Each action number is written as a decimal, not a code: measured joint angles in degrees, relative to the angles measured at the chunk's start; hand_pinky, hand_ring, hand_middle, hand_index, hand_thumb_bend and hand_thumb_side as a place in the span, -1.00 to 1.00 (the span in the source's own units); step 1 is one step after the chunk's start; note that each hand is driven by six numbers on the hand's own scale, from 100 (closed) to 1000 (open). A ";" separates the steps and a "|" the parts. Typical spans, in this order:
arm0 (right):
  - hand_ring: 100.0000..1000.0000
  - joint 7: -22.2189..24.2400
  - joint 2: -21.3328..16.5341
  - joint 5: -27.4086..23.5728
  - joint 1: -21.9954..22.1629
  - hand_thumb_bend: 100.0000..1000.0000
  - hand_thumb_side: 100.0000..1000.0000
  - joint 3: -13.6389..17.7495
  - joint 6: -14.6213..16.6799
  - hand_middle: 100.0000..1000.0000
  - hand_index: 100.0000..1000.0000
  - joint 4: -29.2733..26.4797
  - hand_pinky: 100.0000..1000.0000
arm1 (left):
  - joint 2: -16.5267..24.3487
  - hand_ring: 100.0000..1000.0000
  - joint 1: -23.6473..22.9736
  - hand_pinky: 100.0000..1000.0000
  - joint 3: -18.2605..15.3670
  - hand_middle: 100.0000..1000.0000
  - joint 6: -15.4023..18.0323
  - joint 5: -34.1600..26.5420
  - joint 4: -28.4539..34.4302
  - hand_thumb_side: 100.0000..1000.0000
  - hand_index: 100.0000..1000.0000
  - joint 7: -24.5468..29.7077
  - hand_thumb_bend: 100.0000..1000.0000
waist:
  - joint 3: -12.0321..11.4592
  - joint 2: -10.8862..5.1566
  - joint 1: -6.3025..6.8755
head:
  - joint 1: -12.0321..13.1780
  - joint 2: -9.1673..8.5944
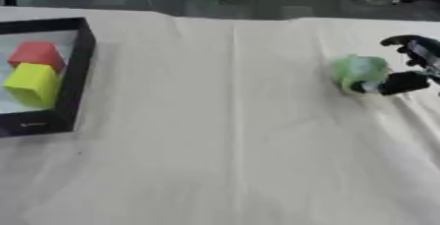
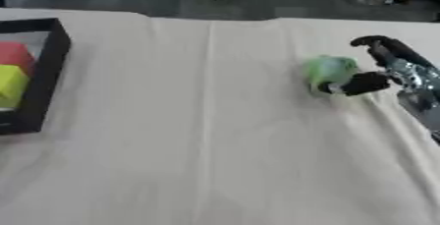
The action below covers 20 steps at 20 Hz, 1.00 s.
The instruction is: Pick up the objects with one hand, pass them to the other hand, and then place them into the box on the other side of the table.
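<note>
left eye view: i see the black box [image 1: 75, 71] at far left holding a red block [image 1: 36, 53] and yellow block [image 1: 33, 83]. right eye view: my right hand [image 2: 391, 71] reaches in at right, thumb touching the green object [image 2: 326, 70] on the table; whether it grips, i cannot tell.

Table w/ beige cloth [image 1: 232, 135], black box [image 1: 75, 71] left, green object [image 2: 326, 70] right

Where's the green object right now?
The green object sits on the right side of the table, at the fingertips of the right hand, far across from the black box on the left.
</note>
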<state>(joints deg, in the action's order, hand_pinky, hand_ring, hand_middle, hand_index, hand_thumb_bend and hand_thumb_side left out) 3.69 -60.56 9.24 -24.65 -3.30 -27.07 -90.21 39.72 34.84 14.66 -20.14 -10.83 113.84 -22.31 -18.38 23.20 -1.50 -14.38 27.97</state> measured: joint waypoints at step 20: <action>0.76 -0.95 1.34 -2.68 0.48 0.04 -0.65 -0.90 0.90 0.53 0.46 1.59 0.62 | -0.04 0.25 -0.01 0.58 0.00 0.14 -0.03 0.07 0.00 0.16 0.36 -0.51 -1.00 | -0.37 0.95 0.00 | -0.11 -0.46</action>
<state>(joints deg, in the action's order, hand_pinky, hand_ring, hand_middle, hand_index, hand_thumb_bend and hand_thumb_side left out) 2.74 -59.21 6.56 -24.17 -4.21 -26.17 -88.63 39.68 34.84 14.66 -20.18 -10.76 113.84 -22.82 -18.75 24.14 -1.50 -14.49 27.51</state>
